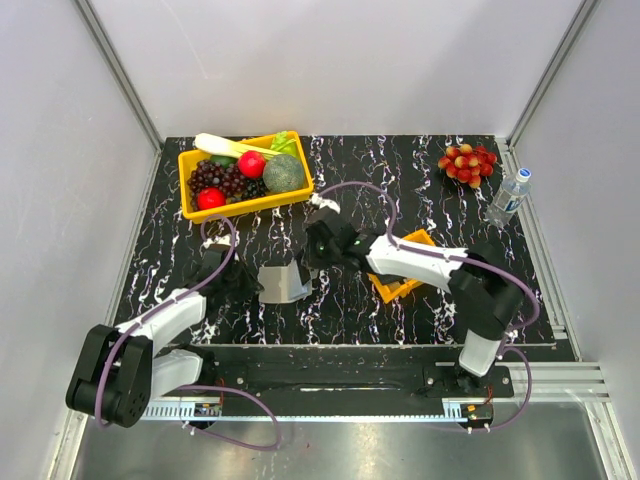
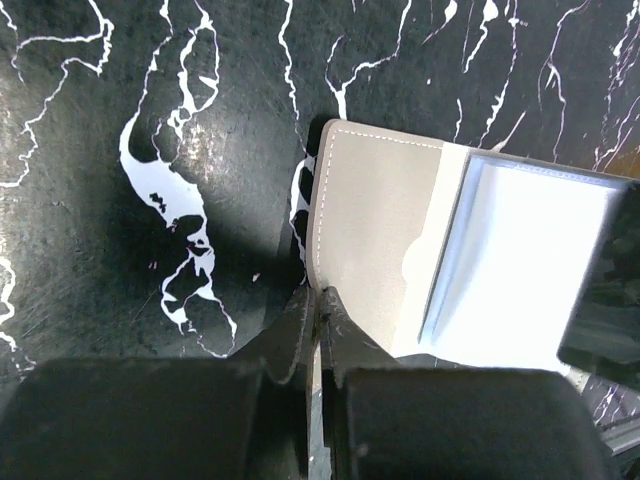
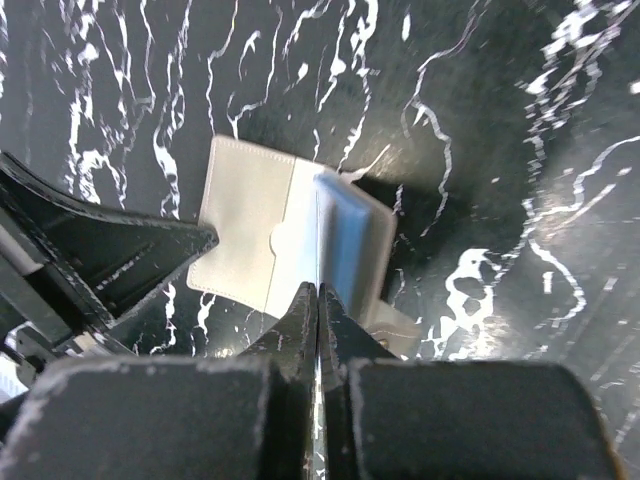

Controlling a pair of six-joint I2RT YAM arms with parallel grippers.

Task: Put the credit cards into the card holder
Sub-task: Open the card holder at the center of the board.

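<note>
Card holder (image 1: 283,282) open, long axis left-right; left hand (image 2: 320,302) tight on flap

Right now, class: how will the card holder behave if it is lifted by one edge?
Probably floppy: the card holder bends at a fold, its two flaps at an angle. Likely light: it looks thin, and the left pincer pinches only its edge. It may slide on the smooth table.

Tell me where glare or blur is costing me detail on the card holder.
Left wrist: the card holder is sharp on its taupe flap, but the inner panel is blown out white. Right wrist: its blue-grey inside is smeared soft, and the credit card shows edge-on as a thin bright line. Top external: even light, no glare on it, though it is small there.
</note>
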